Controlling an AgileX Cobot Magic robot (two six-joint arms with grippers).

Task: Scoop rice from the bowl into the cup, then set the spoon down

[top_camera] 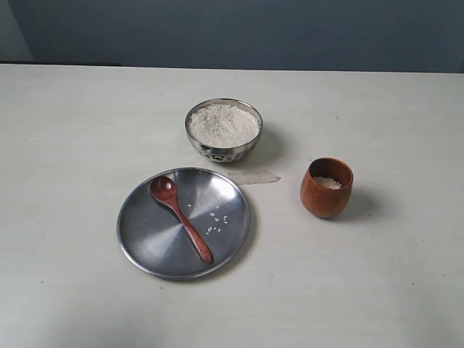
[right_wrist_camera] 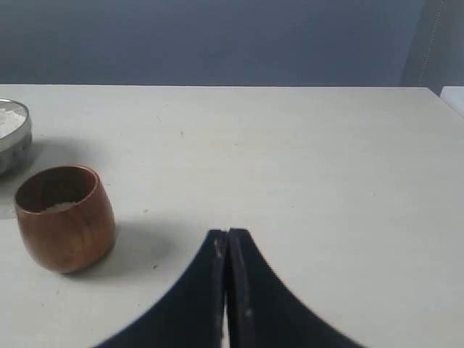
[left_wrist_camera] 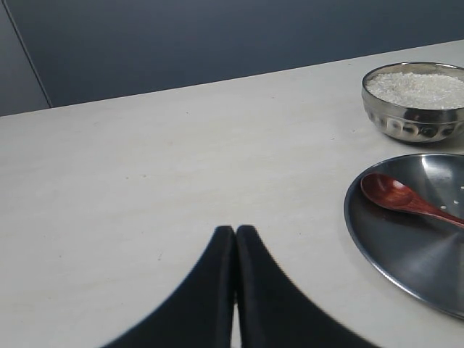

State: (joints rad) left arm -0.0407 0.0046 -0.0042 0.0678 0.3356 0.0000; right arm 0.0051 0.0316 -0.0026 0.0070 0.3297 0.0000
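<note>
Rice (top_camera: 223, 125): heaped white in the steel bowl (top_camera: 223, 152) at mid-table; a smaller portion sits low inside the wooden cup (top_camera: 326, 197), and loose grains (top_camera: 215, 223) dot the steel plate (top_camera: 141, 232).
Spoon (top_camera: 181, 217): lying on the plate, long axis diagonal, oval bowl toward the plate's far-left rim, handle toward the plate's near-right rim.
Cut off: the left wrist view loses the handle's end and much of the plate; the right wrist view shows only a sliver of the bowl.
Hard to make out: a pale glossy strip (top_camera: 254, 176) on the table (top_camera: 72, 145), just beside the plate's rim.
Left gripper (left_wrist_camera: 235, 230): fingers pressed together, holding nothing, near the plate.
Right gripper (right_wrist_camera: 228, 233): fingers pressed together, holding nothing, near the cup.
</note>
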